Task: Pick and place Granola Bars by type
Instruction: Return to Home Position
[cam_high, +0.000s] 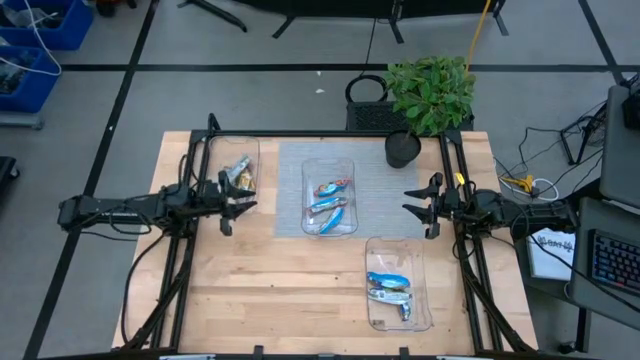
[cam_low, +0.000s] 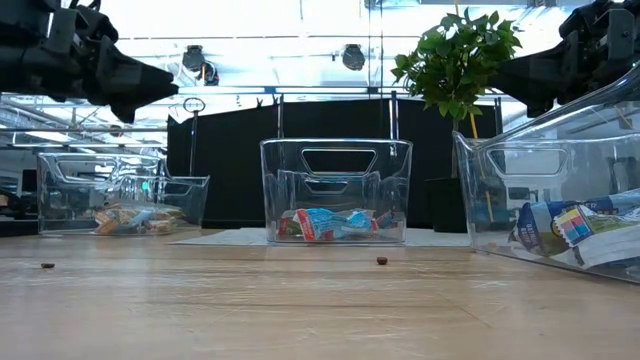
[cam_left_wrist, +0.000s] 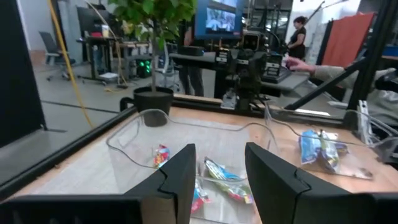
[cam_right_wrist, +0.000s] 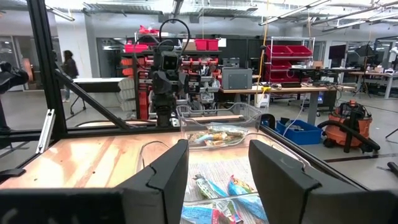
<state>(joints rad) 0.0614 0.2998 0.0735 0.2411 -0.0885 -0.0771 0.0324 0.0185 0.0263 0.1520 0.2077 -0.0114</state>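
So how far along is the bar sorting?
Done: bars lie in the left bin, middle bin and right bin; none visible loose on the table. In hand: nothing; the left gripper and right gripper are open and empty. Left: probably only parking the arms.

Clear tray (cam_low: 600, 130) partly beyond the low view's right edge

Potted plant (cam_high: 428, 92) at the table's (cam_high: 270, 290) far edge.
Its pot stands on the grey mat's (cam_high: 380, 205) far right corner.
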